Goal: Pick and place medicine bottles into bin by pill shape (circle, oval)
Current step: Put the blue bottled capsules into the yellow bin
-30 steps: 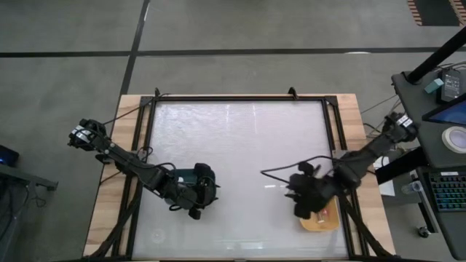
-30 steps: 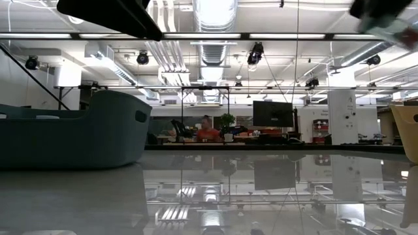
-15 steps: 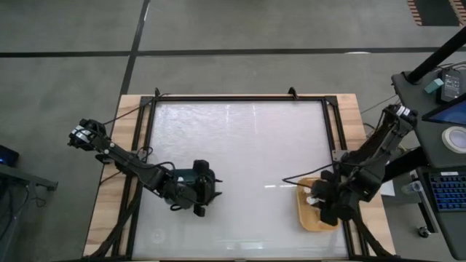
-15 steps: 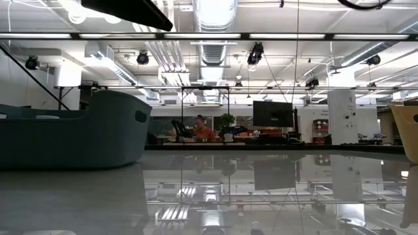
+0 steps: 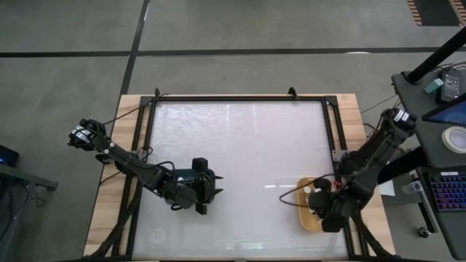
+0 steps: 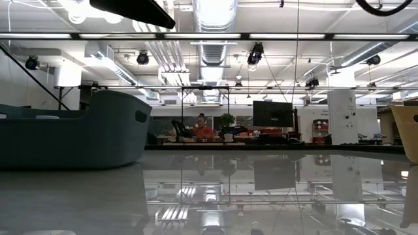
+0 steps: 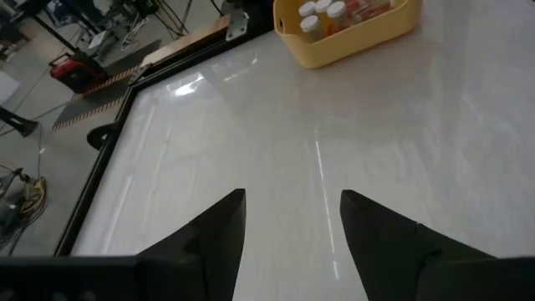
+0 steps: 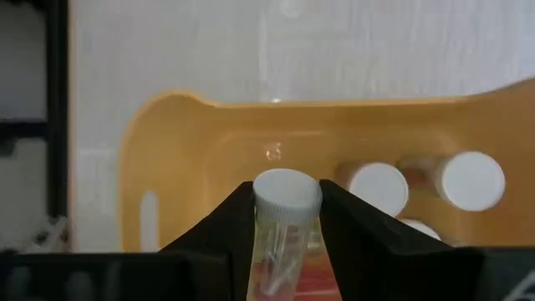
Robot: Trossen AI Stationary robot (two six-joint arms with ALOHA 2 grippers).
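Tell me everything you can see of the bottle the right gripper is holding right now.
The bottle in the right gripper is a small clear cylinder with a round white cap; something reddish shows through its lower body. The jaws are shut on its sides just below the cap. It hangs over the yellow-orange tray, where other white-capped bottles already lie. Whether it touches the tray floor cannot be told.

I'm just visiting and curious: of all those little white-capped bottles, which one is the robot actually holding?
The bottle clamped in the right pincer, above the yellow tray. The other bottles already sit in the tray, untouched.
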